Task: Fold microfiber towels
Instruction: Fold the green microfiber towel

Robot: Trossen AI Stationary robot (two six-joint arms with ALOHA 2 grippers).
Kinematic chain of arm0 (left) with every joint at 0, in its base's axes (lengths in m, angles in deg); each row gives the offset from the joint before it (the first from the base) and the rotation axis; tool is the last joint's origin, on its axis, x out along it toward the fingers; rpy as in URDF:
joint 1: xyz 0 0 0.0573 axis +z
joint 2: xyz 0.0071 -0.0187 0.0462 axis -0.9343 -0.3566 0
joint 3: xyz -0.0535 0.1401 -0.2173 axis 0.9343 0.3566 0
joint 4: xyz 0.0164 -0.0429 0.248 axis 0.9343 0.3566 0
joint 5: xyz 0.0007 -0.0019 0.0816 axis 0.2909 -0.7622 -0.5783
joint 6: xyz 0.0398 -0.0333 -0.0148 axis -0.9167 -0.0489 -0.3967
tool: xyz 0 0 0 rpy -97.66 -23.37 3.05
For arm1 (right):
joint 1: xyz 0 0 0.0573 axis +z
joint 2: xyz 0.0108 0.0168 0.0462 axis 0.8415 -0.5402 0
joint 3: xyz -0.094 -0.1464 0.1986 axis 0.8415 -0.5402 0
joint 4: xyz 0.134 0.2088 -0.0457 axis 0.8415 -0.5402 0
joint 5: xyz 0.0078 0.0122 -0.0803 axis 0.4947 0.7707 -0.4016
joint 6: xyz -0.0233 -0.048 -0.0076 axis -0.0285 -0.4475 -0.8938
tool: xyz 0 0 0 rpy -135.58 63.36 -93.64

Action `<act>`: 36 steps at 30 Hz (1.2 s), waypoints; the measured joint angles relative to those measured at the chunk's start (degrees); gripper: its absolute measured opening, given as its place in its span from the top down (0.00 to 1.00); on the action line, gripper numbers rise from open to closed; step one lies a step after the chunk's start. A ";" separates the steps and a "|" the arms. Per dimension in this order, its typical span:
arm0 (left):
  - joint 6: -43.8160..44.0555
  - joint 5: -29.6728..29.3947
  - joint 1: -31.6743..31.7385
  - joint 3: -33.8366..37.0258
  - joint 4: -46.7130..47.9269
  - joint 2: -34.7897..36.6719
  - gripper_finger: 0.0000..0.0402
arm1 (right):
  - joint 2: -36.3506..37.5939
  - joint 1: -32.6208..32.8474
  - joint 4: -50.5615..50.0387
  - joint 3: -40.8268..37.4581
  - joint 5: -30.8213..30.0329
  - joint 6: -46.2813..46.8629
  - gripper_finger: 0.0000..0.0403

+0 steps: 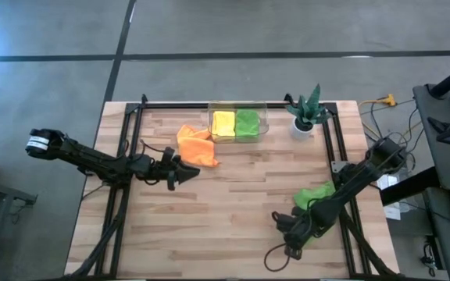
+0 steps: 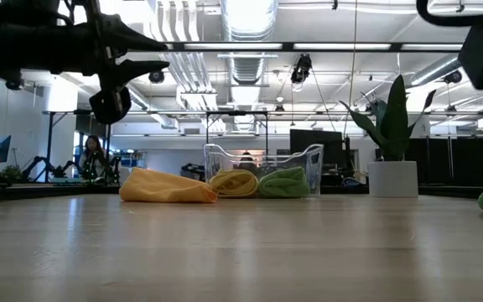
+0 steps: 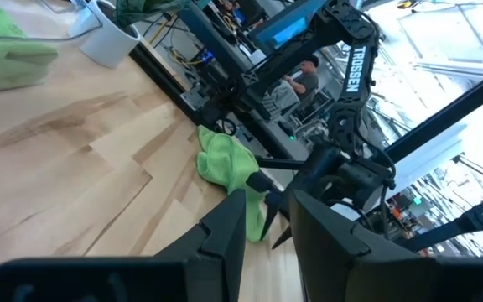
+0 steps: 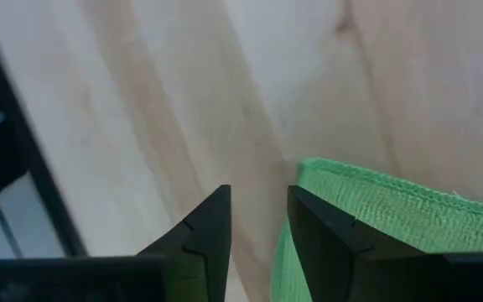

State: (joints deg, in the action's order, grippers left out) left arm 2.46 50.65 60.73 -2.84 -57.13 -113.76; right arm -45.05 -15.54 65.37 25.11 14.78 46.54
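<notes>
Overhead: loose green towel [image 1: 316, 193] lies well apart from the clear bin [image 1: 239, 123]. Right wrist: right tool [image 4: 258, 220], fingers narrowly apart and empty, beside its hem; pinch one corner cleanly. Left tool [image 3: 268, 220] likewise empty.

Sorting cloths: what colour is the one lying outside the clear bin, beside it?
Orange towel, clearest in the high view.

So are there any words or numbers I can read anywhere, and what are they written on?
"TROSSEN": white letters running down the right arm, in the left wrist view.
White label on the left arm: too small to read.
No other text is readable.
</notes>
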 joint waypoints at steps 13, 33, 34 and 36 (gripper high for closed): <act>-0.03 4.02 0.00 0.38 0.32 0.00 0.80 | -6.95 -0.15 -10.74 6.43 -0.91 4.82 0.73; -0.53 6.29 0.00 0.58 0.14 0.00 0.80 | 4.44 -6.48 -18.90 15.83 -8.72 -11.98 0.98; -0.55 6.29 0.00 0.58 0.16 0.00 0.80 | 6.06 -7.06 -18.99 17.21 -10.53 -13.91 0.98; -0.55 6.37 0.00 0.58 0.05 0.00 0.80 | 8.89 -7.98 -18.54 19.88 -14.60 -18.05 0.98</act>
State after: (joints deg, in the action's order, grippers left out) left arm 1.91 57.02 60.73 -2.26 -57.08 -113.76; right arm -36.15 -23.52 46.82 44.99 0.19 28.49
